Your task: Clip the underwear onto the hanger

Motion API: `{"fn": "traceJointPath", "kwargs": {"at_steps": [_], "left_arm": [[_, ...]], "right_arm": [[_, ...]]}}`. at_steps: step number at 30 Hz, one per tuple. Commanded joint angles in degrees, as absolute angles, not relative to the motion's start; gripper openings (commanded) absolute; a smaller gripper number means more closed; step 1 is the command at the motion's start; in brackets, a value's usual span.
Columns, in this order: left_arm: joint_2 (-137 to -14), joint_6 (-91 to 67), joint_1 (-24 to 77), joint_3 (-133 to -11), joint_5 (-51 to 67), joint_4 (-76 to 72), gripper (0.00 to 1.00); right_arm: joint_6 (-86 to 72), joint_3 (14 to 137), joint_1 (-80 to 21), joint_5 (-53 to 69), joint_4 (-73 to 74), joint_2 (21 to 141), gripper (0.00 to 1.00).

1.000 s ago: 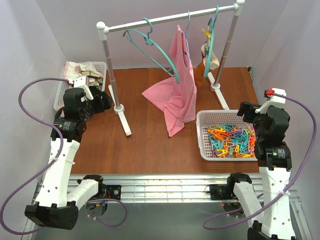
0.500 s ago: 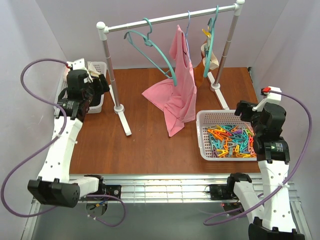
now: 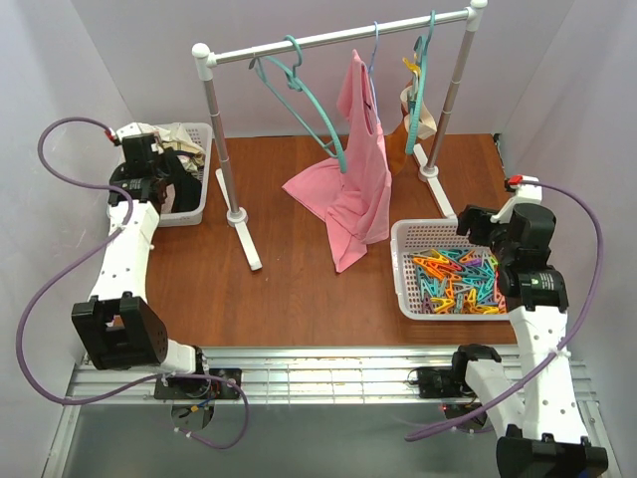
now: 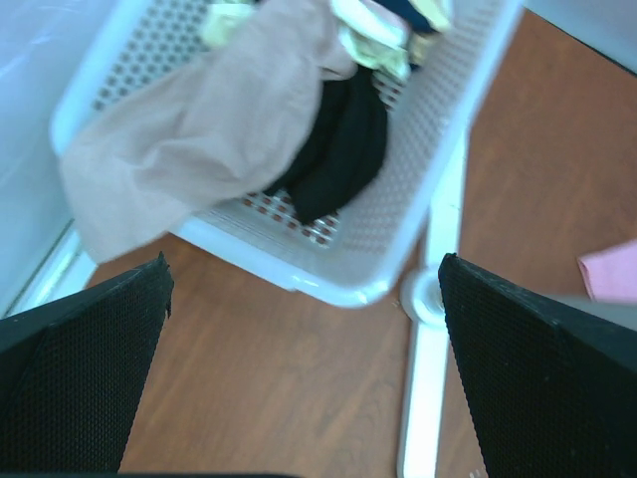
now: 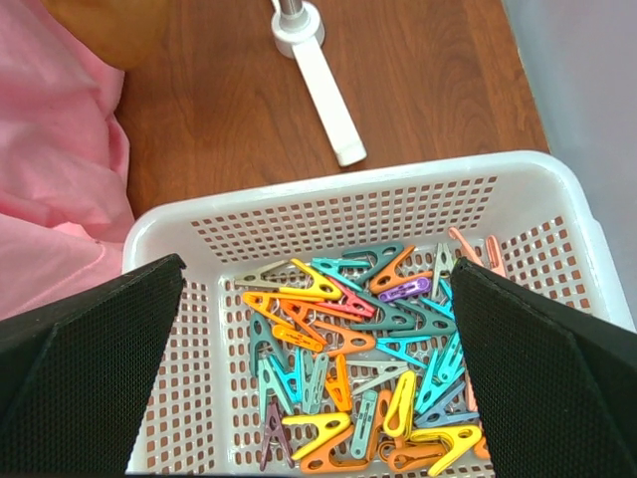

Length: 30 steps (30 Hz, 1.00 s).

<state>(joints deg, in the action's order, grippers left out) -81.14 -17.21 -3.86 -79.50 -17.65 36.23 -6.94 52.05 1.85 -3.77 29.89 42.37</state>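
The underwear (image 4: 189,129), pale pink-beige fabric, lies draped over the near rim of a white laundry basket (image 4: 343,284); in the top view pale fabric (image 3: 177,134) and a black garment show in that basket (image 3: 194,214). My left gripper (image 4: 304,264) is open and empty, just in front of and above the basket's near rim; the top view shows it (image 3: 179,184) over the basket. The large teal hanger (image 3: 304,100) hangs empty on the white rail (image 3: 328,38). My right gripper (image 5: 318,264) is open and empty above the basket of clips (image 5: 348,349).
A black garment (image 4: 343,149) and cream fabric lie in the laundry basket. The rail's foot (image 4: 428,378) is right beside it. A pink top (image 3: 353,189) and a teal hanger with a yellow clip (image 3: 418,90) hang on the rail. The clip basket (image 3: 408,269) stands front right.
My left arm has swung back and left to the laundry basket. My right gripper has shifted slightly left and down over the clip basket.
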Motion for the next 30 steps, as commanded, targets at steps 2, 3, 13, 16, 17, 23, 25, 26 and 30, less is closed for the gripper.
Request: {"fn": "traceJointPath", "kwargs": {"at_steps": [2, 3, 13, 16, 17, 23, 25, 26, 30], "left_arm": [[-83.66, -16.53, -10.97, -77.35, -15.83, 28.59, 0.98], [-84.63, -15.91, -11.68, -77.17, -14.34, 27.17, 0.97], [-104.14, -9.32, -13.62, -85.95, -18.01, 20.39, 0.87], [-107.05, -9.23, -13.71, -86.84, -18.81, 20.22, 0.86], [-107.40, -8.79, -13.71, -86.23, -18.63, 19.69, 0.85], [-110.92, -6.68, -13.80, -84.73, -18.98, 18.02, 0.73], [-111.36, -6.24, -13.71, -84.64, -19.16, 17.41, 0.68], [-111.53, -5.46, -13.80, -84.46, -19.25, 17.14, 0.67], [-113.46, -4.75, -13.80, -84.72, -18.90, 16.53, 0.65]], "right_arm": [[-4.84, 52.82, 1.76, -3.07, 27.78, 45.69, 0.98], [-4.75, 52.91, 1.76, -3.08, 27.51, 46.31, 0.98], [-7.38, 51.94, 1.76, -0.44, 24.17, 53.43, 0.94], [-7.65, 51.68, 1.76, -0.44, 24.00, 54.93, 0.92], [-7.56, 51.33, 1.84, -0.53, 23.73, 55.28, 0.92], [-7.30, 51.68, 1.76, -0.44, 22.68, 58.44, 0.91], [-6.95, 52.03, 1.76, 1.30, 22.50, 59.76, 0.91], [-6.77, 52.03, 1.76, 1.58, 22.41, 60.11, 0.91], [-6.59, 51.42, 1.76, 2.64, 22.24, 61.08, 0.89]]}}
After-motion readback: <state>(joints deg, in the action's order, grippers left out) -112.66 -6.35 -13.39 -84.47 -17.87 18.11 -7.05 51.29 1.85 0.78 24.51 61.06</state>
